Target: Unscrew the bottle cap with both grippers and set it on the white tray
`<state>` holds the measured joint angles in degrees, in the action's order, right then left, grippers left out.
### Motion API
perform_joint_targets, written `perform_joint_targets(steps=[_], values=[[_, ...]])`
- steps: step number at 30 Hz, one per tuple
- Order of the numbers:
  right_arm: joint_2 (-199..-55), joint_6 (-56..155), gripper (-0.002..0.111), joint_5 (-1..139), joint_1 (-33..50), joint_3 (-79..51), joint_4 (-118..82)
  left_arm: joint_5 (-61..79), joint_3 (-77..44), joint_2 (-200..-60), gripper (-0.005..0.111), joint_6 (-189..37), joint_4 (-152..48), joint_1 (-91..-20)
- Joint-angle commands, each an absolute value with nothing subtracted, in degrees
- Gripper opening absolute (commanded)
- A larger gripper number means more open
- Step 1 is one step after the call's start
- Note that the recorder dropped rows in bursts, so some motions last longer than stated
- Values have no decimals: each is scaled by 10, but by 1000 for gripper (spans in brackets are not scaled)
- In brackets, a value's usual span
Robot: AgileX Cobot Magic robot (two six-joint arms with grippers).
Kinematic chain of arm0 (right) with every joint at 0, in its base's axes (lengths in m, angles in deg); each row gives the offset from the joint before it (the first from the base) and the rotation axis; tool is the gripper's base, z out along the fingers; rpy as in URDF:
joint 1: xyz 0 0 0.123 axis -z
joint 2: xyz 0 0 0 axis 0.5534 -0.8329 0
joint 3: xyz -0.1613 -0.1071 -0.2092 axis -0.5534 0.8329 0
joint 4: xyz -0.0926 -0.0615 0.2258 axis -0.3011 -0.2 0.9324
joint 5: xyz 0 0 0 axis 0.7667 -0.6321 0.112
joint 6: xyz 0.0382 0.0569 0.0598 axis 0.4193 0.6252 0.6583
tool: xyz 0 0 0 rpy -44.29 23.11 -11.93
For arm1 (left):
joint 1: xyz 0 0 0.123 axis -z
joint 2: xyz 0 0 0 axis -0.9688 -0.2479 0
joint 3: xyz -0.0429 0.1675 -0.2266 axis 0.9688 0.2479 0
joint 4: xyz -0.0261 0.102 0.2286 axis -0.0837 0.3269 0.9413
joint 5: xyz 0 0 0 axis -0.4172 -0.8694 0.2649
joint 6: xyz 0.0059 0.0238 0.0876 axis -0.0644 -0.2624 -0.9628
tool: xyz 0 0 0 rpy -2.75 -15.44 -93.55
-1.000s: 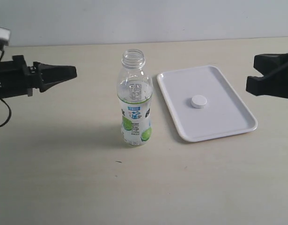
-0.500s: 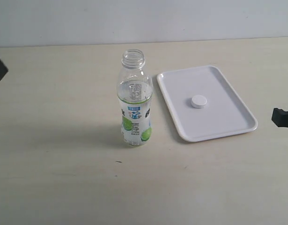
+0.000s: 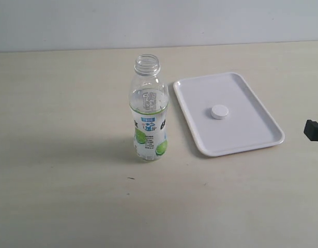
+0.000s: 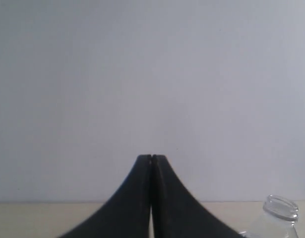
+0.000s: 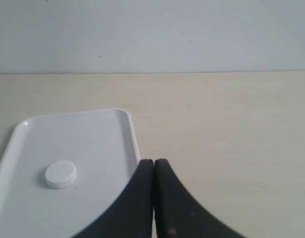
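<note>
White on white, the bottle cap (image 3: pixel 219 111) lies flat near the middle of the white tray (image 3: pixel 254 135), well inside the low rim and touching nothing else. We see it again from the right wrist camera, sitting squarely on the tray floor.

Beside the tray, near it but apart, the bottle (image 3: pixel 150 113) stands upright on the pale table (image 3: pixel 65 186). Its threaded neck is bare and open.

The right gripper (image 5: pixel 153 161) has its jaws pressed tip to tip with nothing between them. The tray and cap lie ahead of it, clear of the tips. In the exterior view only a black sliver of that arm shows at the right edge.

The left gripper (image 4: pixel 151 158) is likewise closed on nothing. It points at the plain wall (image 4: pixel 152 74), with just the bottle's open mouth at the edge of its wrist view. The exterior view does not show this arm at all.

As we read it, the work is done: the cap is off the neck and resting on the tray, the bottle is upright, and neither gripper holds anything. We see nothing left to do, unless the arms have to be parked somewhere.
</note>
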<state>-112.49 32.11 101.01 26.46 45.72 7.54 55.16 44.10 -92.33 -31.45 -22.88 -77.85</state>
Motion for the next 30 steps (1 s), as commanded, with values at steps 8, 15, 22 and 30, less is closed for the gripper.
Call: perform_joint_targets(steps=[8,15,22,30], values=[[-1123,322,0,1014,266,461,70,300,443,-791,0,-316,-234,-780],[-1123,322,0,1014,266,461,70,218,443,-690,0,-218,-208,-780],[-1123,322,0,1014,266,461,70,212,443,-675,0,-218,-207,-780],[-1123,323,0,1014,266,461,70,212,443,-675,0,-218,-207,-780]])
